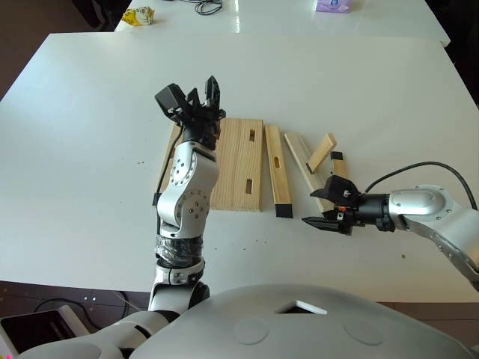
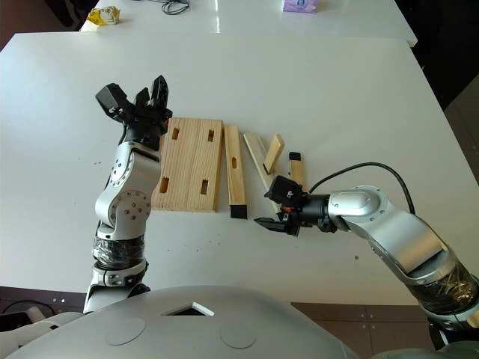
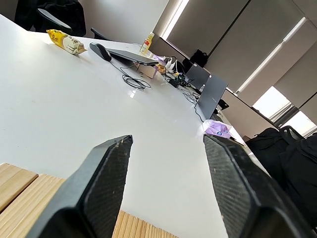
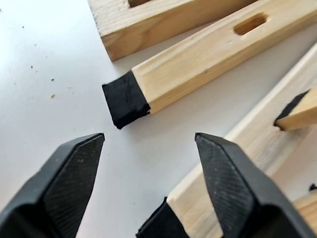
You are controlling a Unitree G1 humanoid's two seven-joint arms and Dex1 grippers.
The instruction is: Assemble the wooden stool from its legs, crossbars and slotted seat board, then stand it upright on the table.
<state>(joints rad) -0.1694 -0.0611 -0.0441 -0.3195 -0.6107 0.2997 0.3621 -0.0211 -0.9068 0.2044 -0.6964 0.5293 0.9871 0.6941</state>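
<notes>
Lower right of the head view: right gripper [image 1: 320,209], fingers spread wide, gripping nothing, low over the white table [image 1: 90,149], just beside the black-capped near ends of two wooden legs. Slightly farther, mid-frame: slotted leg [image 1: 278,173] lying flat alongside the right edge of the slotted seat board [image 1: 238,164]. Second leg [image 1: 303,161] to the right of it, with a short crossbar [image 1: 322,152] angled, its near end on that leg. Left of centre: left gripper [image 1: 193,96], raised above the board's far left corner, wide open, empty. Top edge: yellow packet [image 1: 138,15] and purple pack [image 1: 333,6] on a farther table.
</notes>
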